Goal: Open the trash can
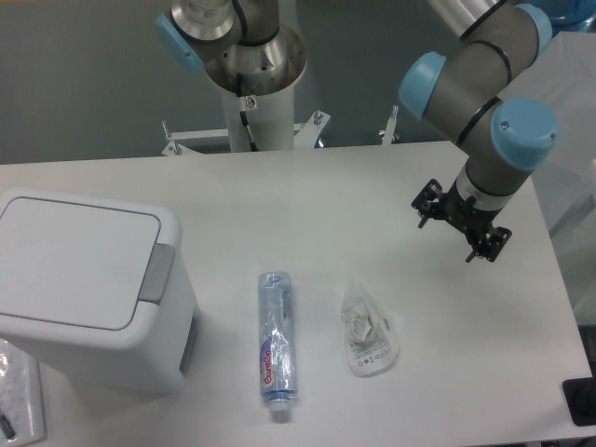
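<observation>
The trash can (93,307) is a white boxy bin at the table's front left. Its flat white lid (74,256) lies shut. The grey push tab (156,272) is on the lid's right edge. My gripper (458,223) hangs over the right side of the table, far to the right of the bin, pointing down. Its black fingers (488,246) stand spread apart with nothing between them. The arm's wrist hides part of the gripper from above.
A crushed clear plastic bottle (276,345) lies just right of the bin. A crumpled clear wrapper (370,331) lies further right. A flat item (19,396) lies at the front left corner. The robot's base column (253,74) stands at the back.
</observation>
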`<action>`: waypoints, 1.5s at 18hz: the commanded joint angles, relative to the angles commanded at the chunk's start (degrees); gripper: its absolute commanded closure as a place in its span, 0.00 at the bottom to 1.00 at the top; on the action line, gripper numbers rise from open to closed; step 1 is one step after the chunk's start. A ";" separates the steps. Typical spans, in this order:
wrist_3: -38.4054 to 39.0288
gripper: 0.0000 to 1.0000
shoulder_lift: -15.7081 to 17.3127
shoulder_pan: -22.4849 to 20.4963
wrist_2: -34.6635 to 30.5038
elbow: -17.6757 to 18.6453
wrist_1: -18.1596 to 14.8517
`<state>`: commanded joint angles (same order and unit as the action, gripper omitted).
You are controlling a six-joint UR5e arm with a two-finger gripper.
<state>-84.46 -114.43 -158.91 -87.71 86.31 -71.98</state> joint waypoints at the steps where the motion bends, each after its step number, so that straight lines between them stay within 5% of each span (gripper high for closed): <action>1: 0.00 0.00 0.00 0.00 0.00 0.00 0.00; 7: 0.00 0.00 0.17 0.09 0.52 -0.09 0.26; 12: 1.83 0.00 0.44 0.17 10.89 -0.09 7.90; 18: 14.22 0.00 1.49 0.96 19.32 -0.79 11.51; 21: 24.14 0.00 1.23 5.08 21.97 -0.97 12.30; 27: 42.16 0.00 -0.53 11.24 22.67 -8.51 12.48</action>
<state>-42.30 -114.96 -147.66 -65.04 77.80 -59.50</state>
